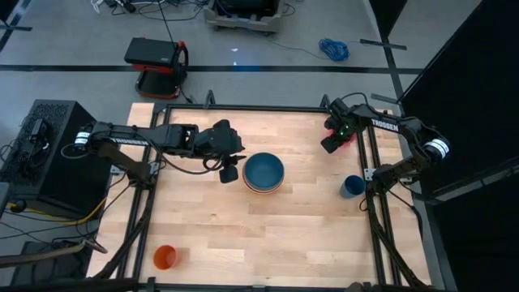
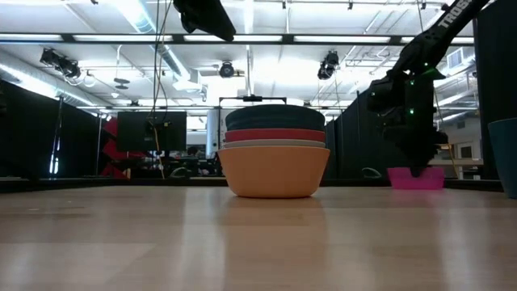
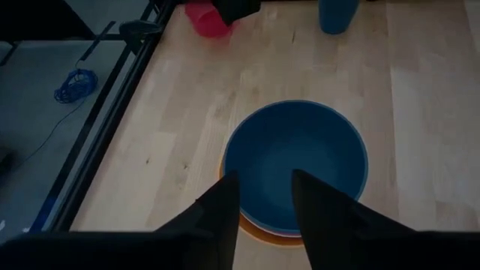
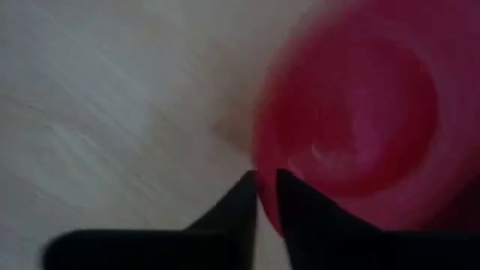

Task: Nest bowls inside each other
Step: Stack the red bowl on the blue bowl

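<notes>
From above I read "TROSSEN" in white letters on the right arm [image 1: 384,123], along its dark link near the desk's far right corner. On the left arm [image 1: 130,139] I can read no lettering. In the low view, white letters run along the right arm's link at the top right, cut off. I can read nothing else.

nested bowls [image 1: 264,173] mid-table, lone bowl [image 1: 347,135] far right corner
</notes>
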Robot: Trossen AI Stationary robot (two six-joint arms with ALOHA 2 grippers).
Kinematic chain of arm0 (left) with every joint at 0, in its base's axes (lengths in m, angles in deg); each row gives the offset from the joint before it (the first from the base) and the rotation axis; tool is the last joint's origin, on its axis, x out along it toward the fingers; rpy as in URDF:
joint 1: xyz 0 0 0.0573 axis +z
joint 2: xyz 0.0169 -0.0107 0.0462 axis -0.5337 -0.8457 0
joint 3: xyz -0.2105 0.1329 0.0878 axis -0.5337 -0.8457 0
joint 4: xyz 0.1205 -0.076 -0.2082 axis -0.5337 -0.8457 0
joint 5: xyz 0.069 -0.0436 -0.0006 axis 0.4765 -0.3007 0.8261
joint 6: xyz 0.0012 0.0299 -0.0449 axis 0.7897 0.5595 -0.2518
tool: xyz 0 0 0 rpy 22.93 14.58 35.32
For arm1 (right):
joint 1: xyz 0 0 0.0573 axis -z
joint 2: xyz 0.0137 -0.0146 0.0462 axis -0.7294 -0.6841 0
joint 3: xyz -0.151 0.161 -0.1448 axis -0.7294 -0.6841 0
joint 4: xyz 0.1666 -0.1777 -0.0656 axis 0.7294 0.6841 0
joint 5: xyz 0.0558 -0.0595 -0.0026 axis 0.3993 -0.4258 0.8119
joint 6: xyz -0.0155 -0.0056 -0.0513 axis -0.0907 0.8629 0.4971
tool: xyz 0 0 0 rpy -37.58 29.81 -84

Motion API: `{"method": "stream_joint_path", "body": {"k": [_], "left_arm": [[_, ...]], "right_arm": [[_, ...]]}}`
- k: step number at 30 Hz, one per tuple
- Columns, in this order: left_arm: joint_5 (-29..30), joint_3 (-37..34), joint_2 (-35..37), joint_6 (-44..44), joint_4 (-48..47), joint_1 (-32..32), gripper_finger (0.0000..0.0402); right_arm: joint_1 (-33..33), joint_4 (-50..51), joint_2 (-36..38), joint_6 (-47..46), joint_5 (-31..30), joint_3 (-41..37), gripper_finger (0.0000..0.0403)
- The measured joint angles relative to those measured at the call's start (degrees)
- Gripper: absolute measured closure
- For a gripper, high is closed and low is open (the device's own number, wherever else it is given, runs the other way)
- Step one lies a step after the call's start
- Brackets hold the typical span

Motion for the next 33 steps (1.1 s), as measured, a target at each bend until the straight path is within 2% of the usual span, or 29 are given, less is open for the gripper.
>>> {"method": "stream_joint_path", "body": {"k": [6,21,25,33], "left_arm": [[0.0,0.0,0.0,-0.14,0.0,0.0,0.0299],[0.0,0.0,0.0,-0.2,0.01,0.0,0.0293],[0.0,0.0,-0.02,-0.02,0.0,0.0,0.0299],[0.0,0.0,-0.02,0.37,-0.06,0.0,0.0308]], "right_arm": [[-0.41,0.24,0.7,0.58,0.35,0.35,0.0401],[-9.33,2.55,13.39,-2.95,8.32,7.44,0.0402],[-17.53,0.4,16.72,-4.28,12.19,12.19,0.0402],[-36.28,-7.1,15.9,-5.64,12.67,20.22,0.0402]]}}
